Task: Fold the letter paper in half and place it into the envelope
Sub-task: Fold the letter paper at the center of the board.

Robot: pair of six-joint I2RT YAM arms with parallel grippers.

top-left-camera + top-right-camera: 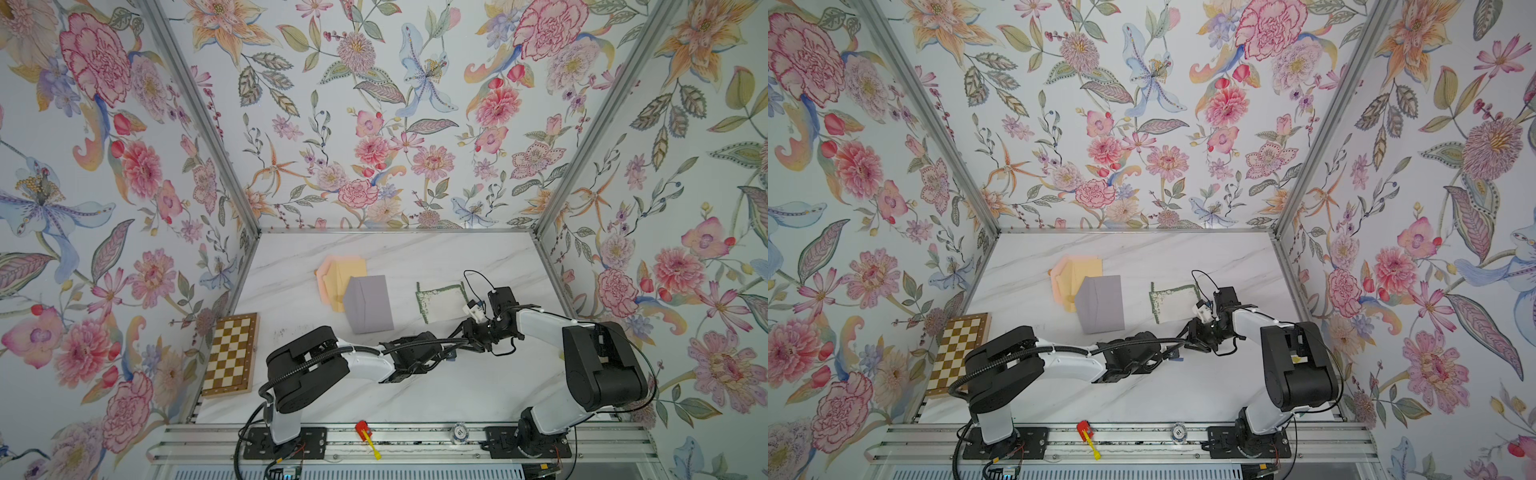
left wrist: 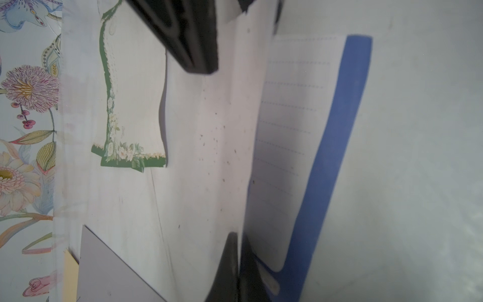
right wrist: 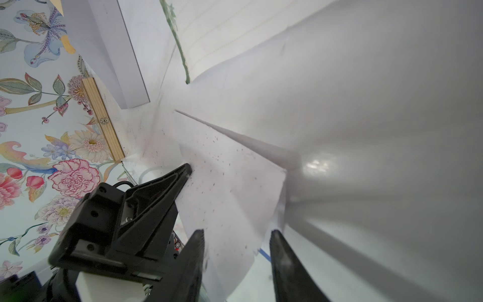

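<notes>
Two arms meet over the right half of the marble tabletop point(image 1: 415, 386), in front of the green paper point(image 1: 442, 305).

Two letter papers are in view. The green paper has a green floral border and lies flat on the tabletop, with no pincer on it. The blue paper point(image 2: 292, 117) has dotted lines and a blue border and sits between the two pincers. It is bent along a crease, with its speckled white back on one side and its lined face on the other. The arms hide nearly all of it in both top views.

The left pincer point(image 2: 238, 235) is together, clamped on an edge of the blue paper. The right pincer point(image 3: 236, 232) is apart. Its two fingers point(image 3: 285, 261) straddle a corner of the blue paper, and the right wrist view does not show whether they touch it.

Three envelopes lie overlapped near the middle of the tabletop, left of the green paper. The grey envelope point(image 1: 368, 305) is on top and nearest the arms. The yellow envelope point(image 1: 353, 270) and the pink envelope point(image 1: 325, 282) sit partly under it, farther back. The blue paper is well apart from all three.

One chessboard point(image 1: 230, 355) lies at the tabletop's left edge. On the front rail point(image 1: 415, 446) are one red-and-yellow tool point(image 1: 365, 432) and one small round object point(image 1: 458, 432).
</notes>
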